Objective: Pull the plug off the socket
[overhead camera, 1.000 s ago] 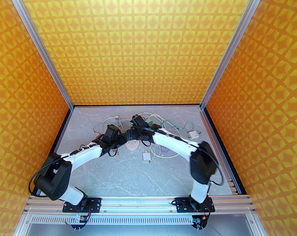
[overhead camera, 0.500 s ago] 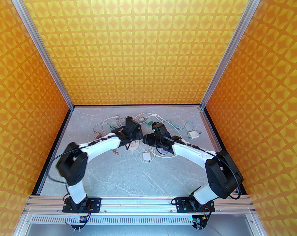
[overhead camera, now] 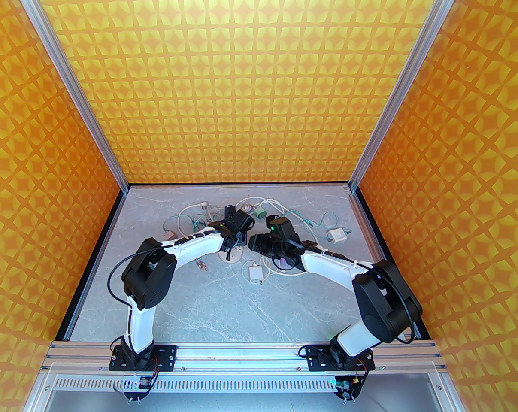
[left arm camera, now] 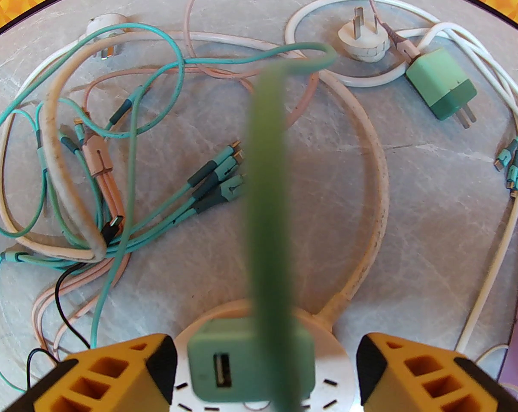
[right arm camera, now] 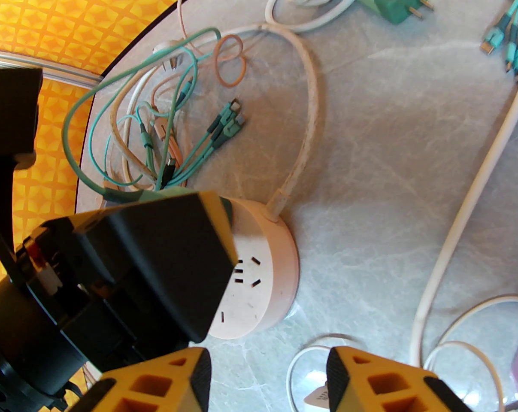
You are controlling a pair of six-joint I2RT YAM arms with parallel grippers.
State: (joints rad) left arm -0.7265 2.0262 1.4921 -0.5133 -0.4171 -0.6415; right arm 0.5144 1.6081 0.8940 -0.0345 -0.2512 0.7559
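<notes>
messy tangle of teal cables (left arm camera: 207,183) on the marble table (left arm camera: 413,230). a loose green charger (left arm camera: 441,86) lies just beside a white plug (left arm camera: 366,41).

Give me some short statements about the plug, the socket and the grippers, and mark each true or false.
1. The green plug sits in the round socket. True.
2. The left gripper is shut on the plug. False: its fingers stand open on both sides of it.
3. A second green charger lies unplugged on the table. True.
4. The right gripper holds the socket. False: it is open, nothing between its fingers.
</notes>
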